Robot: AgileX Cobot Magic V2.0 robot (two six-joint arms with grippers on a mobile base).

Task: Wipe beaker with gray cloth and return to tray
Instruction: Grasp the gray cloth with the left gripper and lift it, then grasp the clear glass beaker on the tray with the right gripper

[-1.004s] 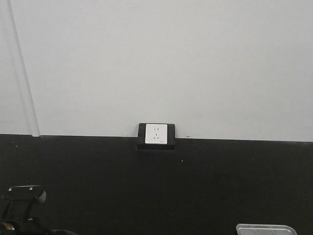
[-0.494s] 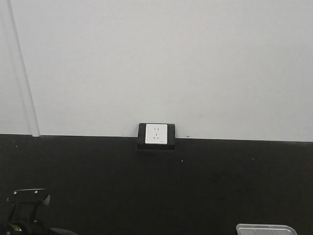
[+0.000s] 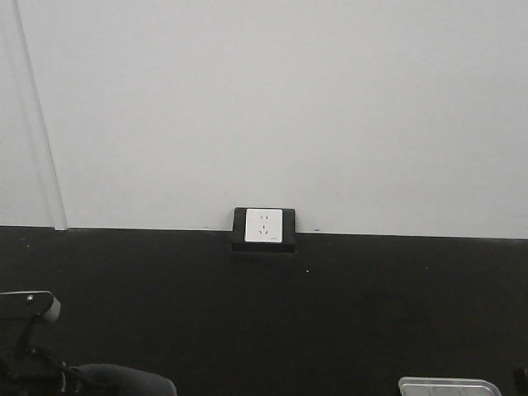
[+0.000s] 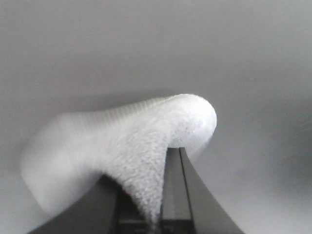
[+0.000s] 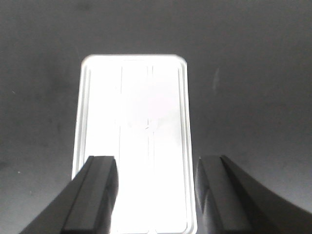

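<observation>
My left gripper [image 4: 156, 170] is shut on the gray cloth [image 4: 146, 136], which bulges up over the fingers and is blurred by motion. In the front view the gray cloth [image 3: 124, 381] shows at the bottom left, beside part of my left arm [image 3: 29, 302]. My right gripper [image 5: 156, 165] hangs open above the near half of the tray [image 5: 84, 97], nothing between its fingers. Glare washes out the tray. A faint round outline near its middle may be the beaker [image 5: 141, 122]. The tray's far rim [image 3: 450, 384] peeks in at the bottom right.
The black tabletop [image 3: 330, 313] runs back to a white wall with a power outlet [image 3: 264, 227] at the table's far edge. Dark tabletop [image 5: 248, 97] surrounds the tray on all sides.
In the front view my left arm's bracket has shifted up and to the left, and the gray cloth has come into sight at the bottom edge. The tray has not moved.
</observation>
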